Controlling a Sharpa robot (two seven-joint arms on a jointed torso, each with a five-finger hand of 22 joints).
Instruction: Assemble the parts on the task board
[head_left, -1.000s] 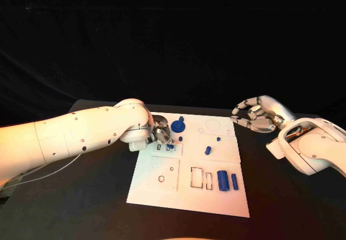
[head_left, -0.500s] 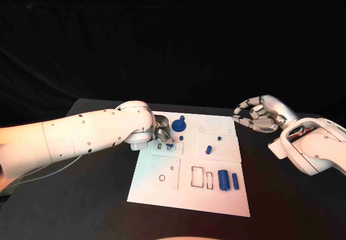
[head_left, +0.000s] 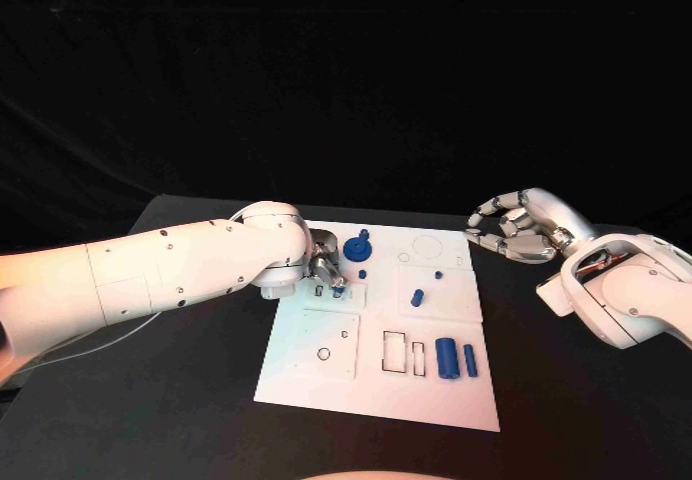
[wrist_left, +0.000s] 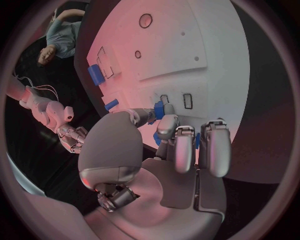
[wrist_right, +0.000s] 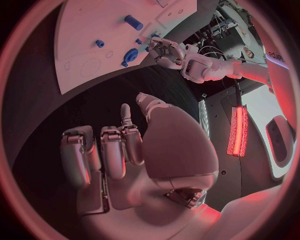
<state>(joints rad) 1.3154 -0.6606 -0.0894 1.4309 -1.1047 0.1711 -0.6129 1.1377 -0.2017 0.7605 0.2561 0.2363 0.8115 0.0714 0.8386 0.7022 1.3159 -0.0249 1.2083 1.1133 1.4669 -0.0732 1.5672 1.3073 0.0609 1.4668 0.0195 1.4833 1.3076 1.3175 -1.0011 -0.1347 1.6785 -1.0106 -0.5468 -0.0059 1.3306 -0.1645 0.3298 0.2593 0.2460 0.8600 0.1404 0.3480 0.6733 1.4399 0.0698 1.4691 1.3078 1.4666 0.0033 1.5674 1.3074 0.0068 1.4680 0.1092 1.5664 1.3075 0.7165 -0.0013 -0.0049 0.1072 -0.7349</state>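
Now, line by line:
Task board (head_left: 433, 395): lying flat in the middle of the black table (head_left: 188, 400), carrying blue parts.
Small blue part (wrist_left: 159, 109): sitting at the left hand's fingertips, close to two small rectangular slots near the board's left edge.
Round blue part (head_left: 356, 249): lying near the board's far edge, just beyond that hand.
Two blue cylinders (head_left: 456, 361): resting side by side toward the board's right near quarter.
Left hand (head_left: 323, 272): reaching down over the board's far left part, pinching the small blue part.
Right hand (head_left: 515, 230): hovering off the board's far right corner, fingers curling inward, gripping nothing.
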